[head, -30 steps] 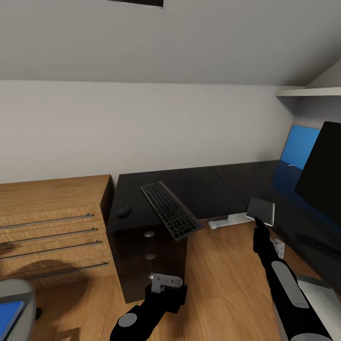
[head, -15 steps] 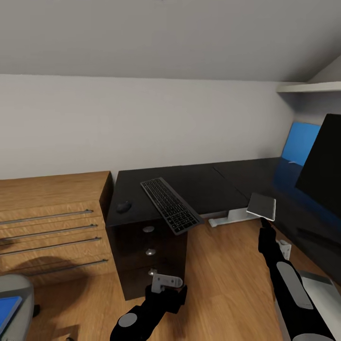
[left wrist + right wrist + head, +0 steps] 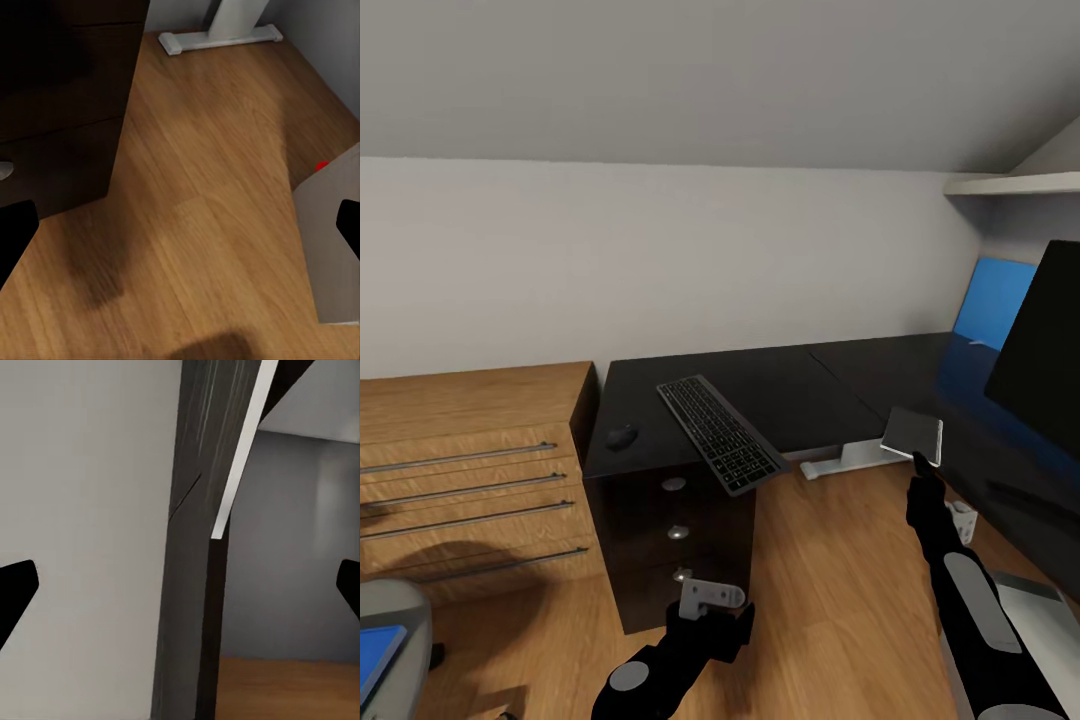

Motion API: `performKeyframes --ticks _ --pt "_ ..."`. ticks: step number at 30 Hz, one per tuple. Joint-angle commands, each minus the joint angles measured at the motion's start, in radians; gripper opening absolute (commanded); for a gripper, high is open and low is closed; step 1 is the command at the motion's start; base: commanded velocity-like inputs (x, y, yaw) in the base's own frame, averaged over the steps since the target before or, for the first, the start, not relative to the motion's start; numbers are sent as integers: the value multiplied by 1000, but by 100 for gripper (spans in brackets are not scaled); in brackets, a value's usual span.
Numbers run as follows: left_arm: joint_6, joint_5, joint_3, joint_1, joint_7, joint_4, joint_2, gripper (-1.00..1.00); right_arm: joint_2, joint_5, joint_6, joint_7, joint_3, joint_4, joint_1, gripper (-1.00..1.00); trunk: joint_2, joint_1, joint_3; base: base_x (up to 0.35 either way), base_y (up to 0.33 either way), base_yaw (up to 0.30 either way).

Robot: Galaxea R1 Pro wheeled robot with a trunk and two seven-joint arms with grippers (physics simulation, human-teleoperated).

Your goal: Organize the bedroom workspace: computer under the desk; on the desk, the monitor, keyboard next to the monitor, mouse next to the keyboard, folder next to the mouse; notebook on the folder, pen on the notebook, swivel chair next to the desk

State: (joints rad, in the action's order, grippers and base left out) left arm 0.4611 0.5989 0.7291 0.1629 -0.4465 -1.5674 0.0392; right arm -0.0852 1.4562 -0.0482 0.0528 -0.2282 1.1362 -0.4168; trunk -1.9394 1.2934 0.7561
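On the glossy black desk point(image 3: 780, 385) the keyboard point(image 3: 720, 432) lies slanted and overhangs the front edge, with the mouse point(image 3: 622, 436) to its left. The monitor point(image 3: 1050, 350) stands on the desk's right wing. A small grey flat rectangle with a white edge point(image 3: 911, 435), perhaps the notebook, sits at the desk's inner corner. My right gripper point(image 3: 917, 462) point(image 3: 180, 589) is just below it, fingers wide open. My left gripper point(image 3: 710, 597) point(image 3: 180, 225) hangs open over the floor before the drawer unit point(image 3: 675, 530). The blue folder point(image 3: 378, 655) lies on the swivel chair point(image 3: 390, 605). The pen is out of view.
A light-wood cabinet point(image 3: 470, 470) stands left of the desk. A silver-grey box point(image 3: 1030, 610) point(image 3: 330, 240) with a red dot, maybe the computer, sits on the wood floor point(image 3: 840, 580) at the right. A blue panel point(image 3: 995, 300) leans behind the monitor. The white desk leg point(image 3: 845, 460) stands ahead.
The head camera tilted, shifting the whole picture up slightly a second ago. My right arm edged to the right. Only my right gripper has moved in the last half second, slightly up toward the small grey rectangle.
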Motion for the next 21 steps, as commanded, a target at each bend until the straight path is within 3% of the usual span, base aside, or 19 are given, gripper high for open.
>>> performKeyframes --ticks 1,7,14,21 --pt "1 10 3 1 -10 -1 1 100 0 11 -4 6 1 0 0 100 0 0 1 0 0 0" --pt "1 10 3 1 -8 4 1 100 -1 9 -4 24 1 0 0 100 0 0 1 11 -1 0" --pt "1 9 4 1 -7 6 1 100 -2 9 -4 32 -6 -4 0 100 0 0 1 192 -54 0" --pt "1 9 4 1 -5 6 2 100 -2 10 -2 27 -27 -9 0 100 0 0 1 65 -20 0"
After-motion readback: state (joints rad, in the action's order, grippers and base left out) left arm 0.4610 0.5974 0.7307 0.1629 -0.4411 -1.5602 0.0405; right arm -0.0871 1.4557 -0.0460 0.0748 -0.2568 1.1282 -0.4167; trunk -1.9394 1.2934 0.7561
